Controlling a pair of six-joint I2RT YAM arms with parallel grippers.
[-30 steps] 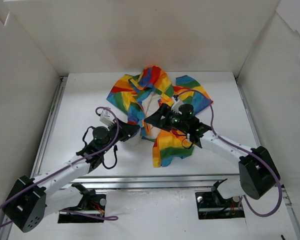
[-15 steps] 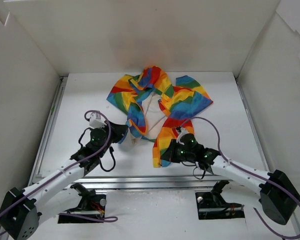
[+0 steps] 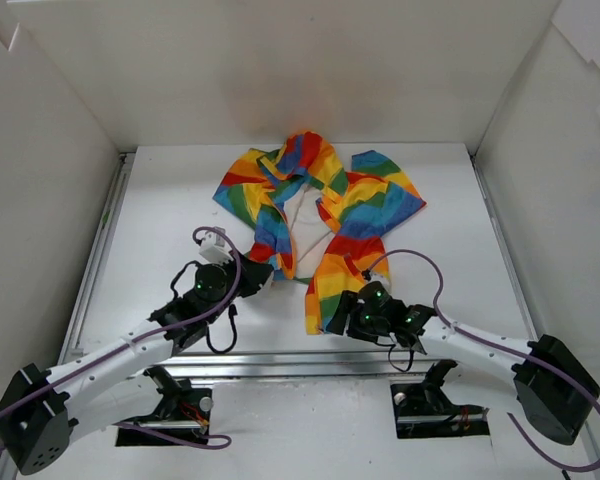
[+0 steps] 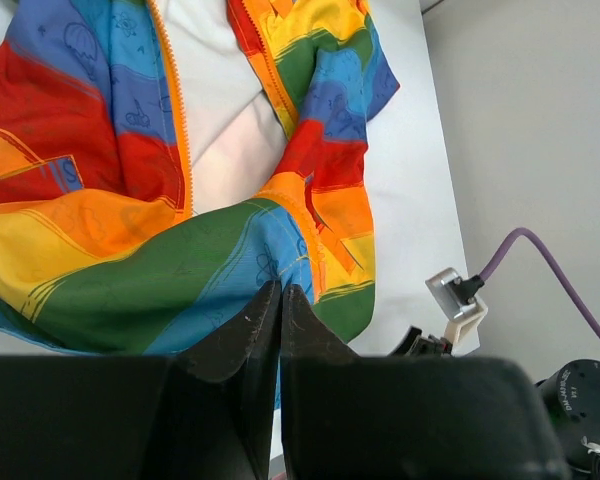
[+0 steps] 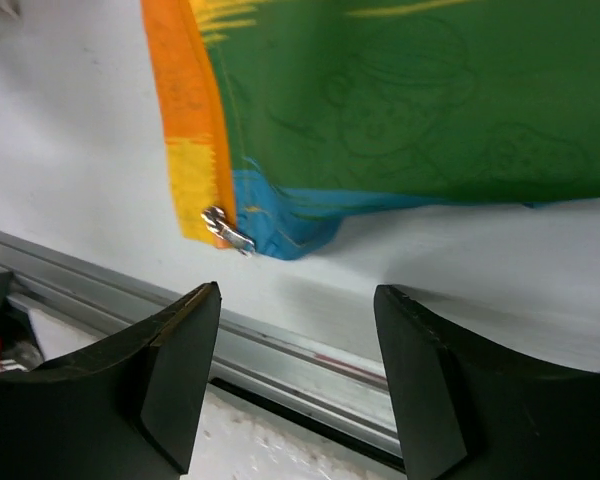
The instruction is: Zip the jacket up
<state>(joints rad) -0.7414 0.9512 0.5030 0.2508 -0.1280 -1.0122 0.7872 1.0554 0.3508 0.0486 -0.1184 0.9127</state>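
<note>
White table: rainbow jacket unzipped, white lining showing; left hand clenched, right hand released.

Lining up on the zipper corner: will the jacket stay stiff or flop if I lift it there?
Likely floppy: the jacket lies rumpled and folded, so a lifted corner should drape. Probably light: its hem lies thin and flat. A push would likely bunch it, not slide it.
</note>
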